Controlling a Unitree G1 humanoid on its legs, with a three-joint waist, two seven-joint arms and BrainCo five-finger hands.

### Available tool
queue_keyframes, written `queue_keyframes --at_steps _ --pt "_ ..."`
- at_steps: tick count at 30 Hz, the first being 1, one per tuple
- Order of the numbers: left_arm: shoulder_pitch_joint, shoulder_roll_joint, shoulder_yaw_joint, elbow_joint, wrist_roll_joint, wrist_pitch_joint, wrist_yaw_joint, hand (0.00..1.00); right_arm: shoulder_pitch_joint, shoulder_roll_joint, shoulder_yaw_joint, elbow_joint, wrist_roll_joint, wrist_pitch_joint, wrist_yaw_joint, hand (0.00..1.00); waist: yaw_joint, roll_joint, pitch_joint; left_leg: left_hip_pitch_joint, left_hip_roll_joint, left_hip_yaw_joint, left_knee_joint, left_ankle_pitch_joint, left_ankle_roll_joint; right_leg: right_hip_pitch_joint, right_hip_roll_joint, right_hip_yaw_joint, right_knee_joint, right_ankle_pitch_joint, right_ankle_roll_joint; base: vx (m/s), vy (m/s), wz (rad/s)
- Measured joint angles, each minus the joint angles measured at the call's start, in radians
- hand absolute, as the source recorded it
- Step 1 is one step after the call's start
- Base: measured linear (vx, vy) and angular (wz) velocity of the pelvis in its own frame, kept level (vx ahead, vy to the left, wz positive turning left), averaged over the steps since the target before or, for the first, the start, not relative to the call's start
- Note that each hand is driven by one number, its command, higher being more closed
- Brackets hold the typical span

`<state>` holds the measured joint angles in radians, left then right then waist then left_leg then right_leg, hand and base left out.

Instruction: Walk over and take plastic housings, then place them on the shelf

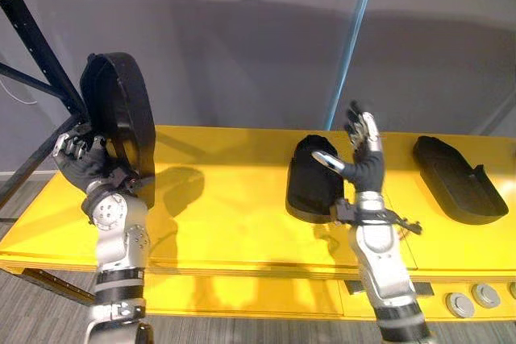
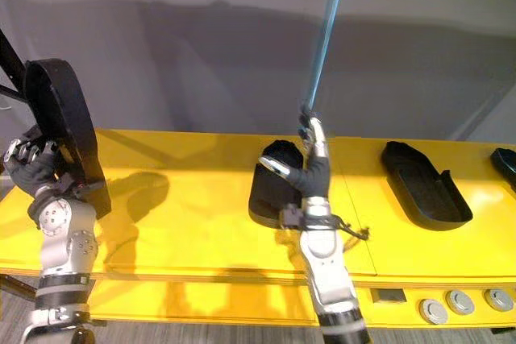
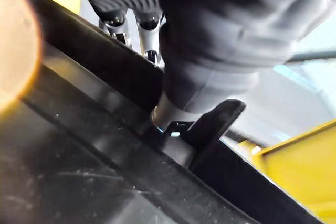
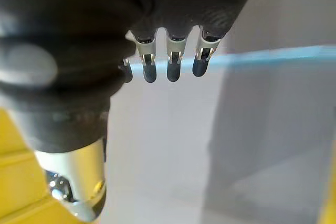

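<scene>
I'm seeing my left hand [image 1: 85, 160] gripping a smooth, curved black housing [image 1: 122, 114] upright over the yellow table [image 1: 234, 207], fingers seemingly curling round its rim. My right hand [image 1: 364, 163] is standing raised, fingers straight, beside a second housing [image 1: 310, 179] lying on the table.

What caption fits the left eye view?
Left hand grips a black housing upright at the yellow surface; right hand raised open by a second housing, a third housing lying farther right.
</scene>
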<state>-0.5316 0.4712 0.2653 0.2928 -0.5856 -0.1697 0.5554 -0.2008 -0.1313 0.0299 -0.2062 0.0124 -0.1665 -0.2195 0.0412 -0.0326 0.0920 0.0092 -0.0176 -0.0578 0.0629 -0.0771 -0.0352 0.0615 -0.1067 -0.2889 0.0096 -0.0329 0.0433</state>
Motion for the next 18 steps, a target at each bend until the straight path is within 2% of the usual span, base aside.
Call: queue_keyframes --at_steps 5,8,9,13,15,18 --pt "-0.178 0.170 -0.098 0.206 -0.062 0.069 -0.074 1.00 0.155 0.002 -0.001 -0.063 0.006 0.008 0.029 0.00 -0.028 -0.025 0.044 -0.034 0.001 0.007 0.000 0.007 0.009 -0.039 0.001 0.007 0.001 0.000 0.000 -0.04 0.001 -0.05" --pt "-0.244 0.206 -0.177 0.284 -0.082 0.090 -0.102 1.00 0.193 0.002 0.029 -0.069 0.013 0.015 0.040 0.00 -0.027 -0.029 0.050 -0.062 0.001 0.021 0.000 0.011 0.006 -0.073 0.001 0.023 0.000 0.001 -0.001 -0.02 0.004 -0.13" --pt "-0.284 0.223 -0.216 0.341 -0.082 0.108 -0.118 1.00 0.206 0.003 0.055 -0.075 0.013 0.019 0.048 0.00 -0.027 -0.029 0.072 -0.063 0.001 0.028 0.000 0.013 0.005 -0.076 0.001 0.030 -0.001 0.003 -0.003 -0.02 0.001 -0.12" --pt "-0.404 0.274 -0.326 0.519 -0.100 0.158 -0.167 1.00 0.255 0.004 0.132 -0.084 0.013 0.029 0.067 0.00 -0.043 -0.051 0.101 -0.079 0.008 0.031 0.002 0.018 -0.002 -0.093 0.009 0.033 -0.005 0.007 -0.010 0.00 -0.010 -0.04" --pt "-0.447 0.300 -0.344 0.577 -0.100 0.179 -0.181 1.00 0.262 0.008 0.148 -0.084 0.013 0.030 0.074 0.00 -0.054 -0.055 0.104 -0.086 0.010 0.033 0.004 0.018 -0.002 -0.098 0.011 0.033 -0.005 0.008 -0.011 0.00 0.000 0.00" --pt "-0.461 0.309 -0.352 0.638 -0.099 0.202 -0.198 1.00 0.285 0.007 0.161 -0.086 0.013 0.031 0.081 0.00 -0.053 -0.057 0.106 -0.089 0.011 0.057 0.022 0.018 -0.002 -0.096 0.011 0.036 -0.005 0.015 -0.021 0.04 0.006 -0.08"
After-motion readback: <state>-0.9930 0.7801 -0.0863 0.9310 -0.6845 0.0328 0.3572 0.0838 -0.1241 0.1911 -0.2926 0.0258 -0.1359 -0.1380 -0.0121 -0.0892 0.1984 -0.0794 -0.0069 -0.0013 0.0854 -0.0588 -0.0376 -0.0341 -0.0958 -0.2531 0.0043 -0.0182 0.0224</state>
